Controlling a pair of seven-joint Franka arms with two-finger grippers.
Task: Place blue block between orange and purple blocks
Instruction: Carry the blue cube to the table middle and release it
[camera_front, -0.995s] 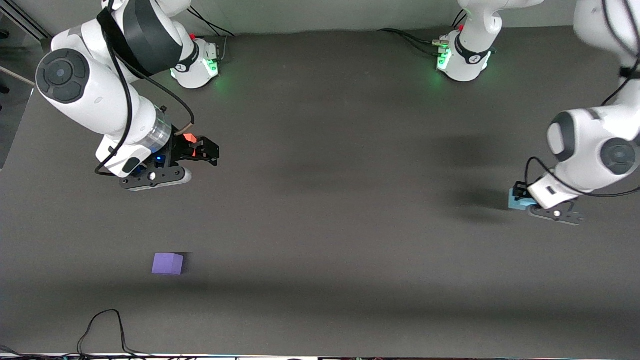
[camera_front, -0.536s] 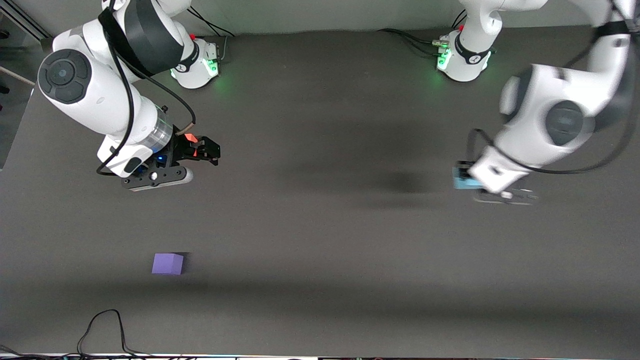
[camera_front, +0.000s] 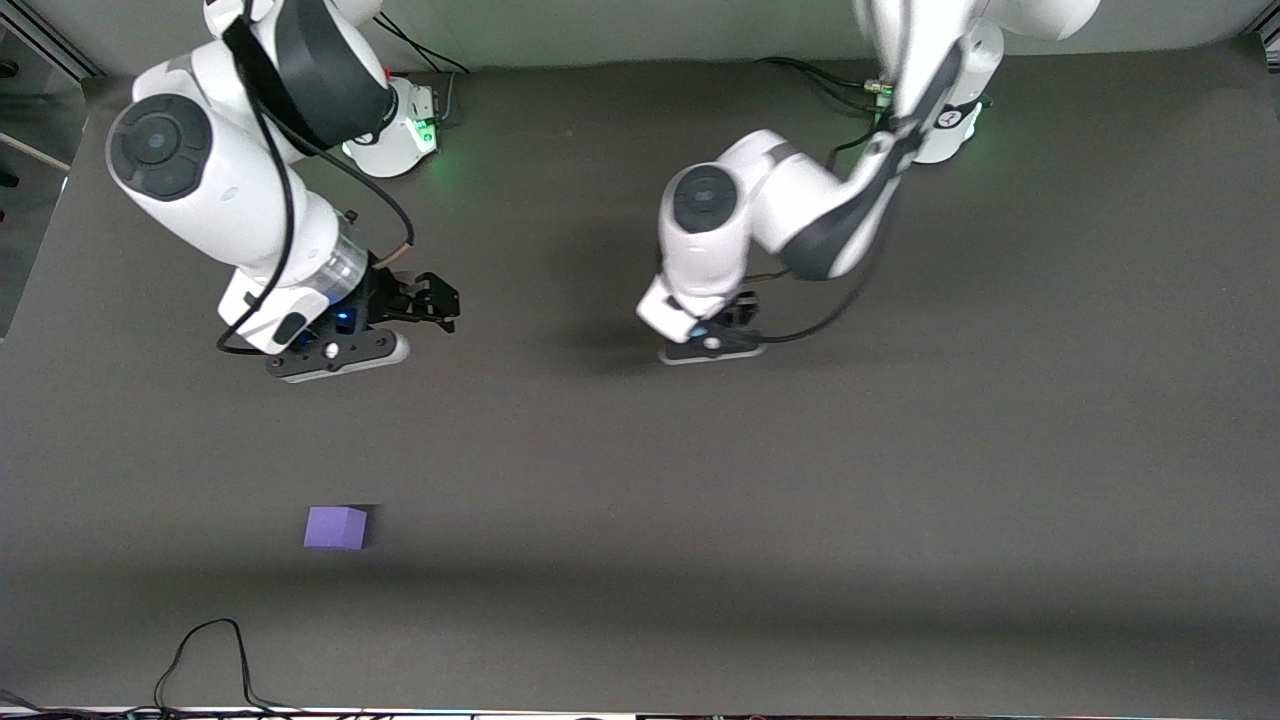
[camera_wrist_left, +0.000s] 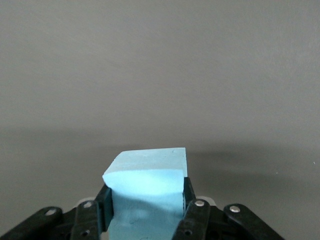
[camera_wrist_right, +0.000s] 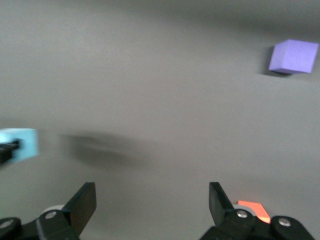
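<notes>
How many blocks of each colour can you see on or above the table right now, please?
Blue block: 1
Purple block: 1
Orange block: 1
Total: 3

The light sky-blue matte cube (camera_wrist_left: 145, 192) was held off the table, level. The violet-purple matte cube (camera_front: 335, 528) sat flat near the front camera. Only 1 corner of the orange-red matte cube (camera_wrist_right: 254, 209) showed.

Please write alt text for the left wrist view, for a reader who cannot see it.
The left gripper is shut on the light blue block, held above the bare dark grey table. No other block appears in this view.
</notes>
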